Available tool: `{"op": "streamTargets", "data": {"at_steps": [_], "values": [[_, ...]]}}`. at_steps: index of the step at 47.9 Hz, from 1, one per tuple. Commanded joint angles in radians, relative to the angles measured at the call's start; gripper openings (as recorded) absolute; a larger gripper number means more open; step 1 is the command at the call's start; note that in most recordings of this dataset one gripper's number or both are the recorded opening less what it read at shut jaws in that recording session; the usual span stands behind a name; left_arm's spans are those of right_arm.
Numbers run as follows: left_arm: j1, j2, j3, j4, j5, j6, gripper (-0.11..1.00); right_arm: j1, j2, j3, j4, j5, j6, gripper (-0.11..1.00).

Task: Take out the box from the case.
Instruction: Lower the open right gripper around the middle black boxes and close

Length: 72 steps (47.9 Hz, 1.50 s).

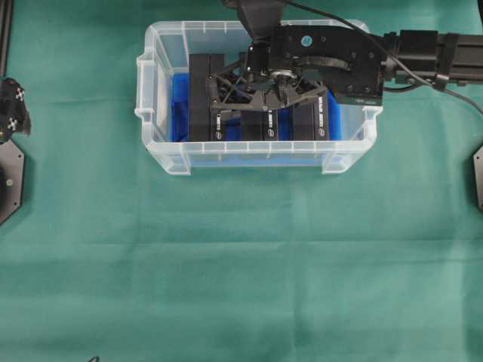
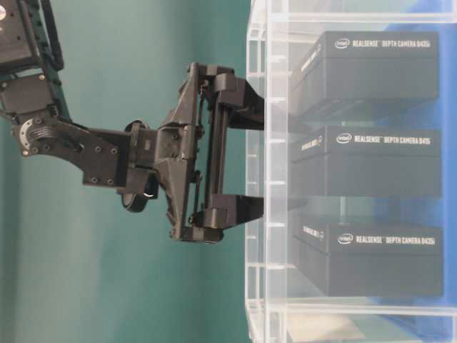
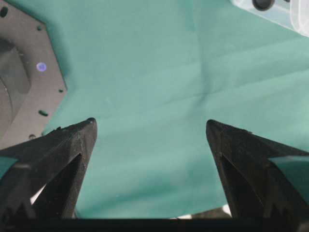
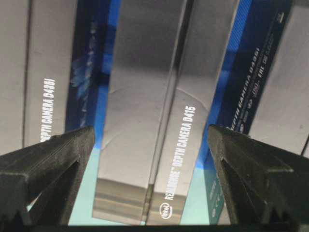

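Hovering with fingers spread wide and empty: right hand (image 4: 152, 140), poised above the middle box (image 4: 154, 145), one dark fingertip (image 4: 58, 150) over the gap on each long side. Directly beneath, standing on edge inside the case (image 1: 173, 158): three slim black cartons side by side, the chosen one between two neighbours (image 1: 204, 98), narrow gaps between them showing blue cloth (image 1: 179, 105). Box judged light and rigid: printed cardboard, flat smooth faces, crisp corners, slight sheen, therefore likely somewhat slippery under hard plastic fingers. Best hold judged across the two broad faces near the upper edge, fingers lowered into the gaps either side; a firm pinch advisable, though thin card walls may dent if squeezed hard. Around the cartons: translucent clear plastic tub, ribbed rim, stiff walls, close enough to limit sideways travel, so a straight lift favoured. Beyond the case: green cloth-covered table (image 1: 241, 286), faintly creased. Far off to the side, well apart from the case: left hand (image 3: 152, 128), fingers likewise wide, holding nothing, over bare cloth.
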State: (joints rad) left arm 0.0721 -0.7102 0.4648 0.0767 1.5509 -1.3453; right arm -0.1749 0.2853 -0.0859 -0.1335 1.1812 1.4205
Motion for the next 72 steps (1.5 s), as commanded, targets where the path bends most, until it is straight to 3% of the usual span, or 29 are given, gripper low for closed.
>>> {"op": "streamTargets", "data": {"at_steps": [1,27,72], "values": [[0.005,0.000,-0.009,0.002,-0.002,0.000,0.94,-0.005,-0.020,-0.003,-0.002,-0.015,-0.003,0.95],[0.005,0.000,-0.006,0.002,-0.003,0.000,0.94,-0.017,-0.020,0.054,-0.002,-0.072,0.003,0.95],[0.005,0.000,-0.003,0.002,-0.003,0.000,0.94,-0.026,0.017,0.055,0.020,-0.100,0.003,0.94]]}}
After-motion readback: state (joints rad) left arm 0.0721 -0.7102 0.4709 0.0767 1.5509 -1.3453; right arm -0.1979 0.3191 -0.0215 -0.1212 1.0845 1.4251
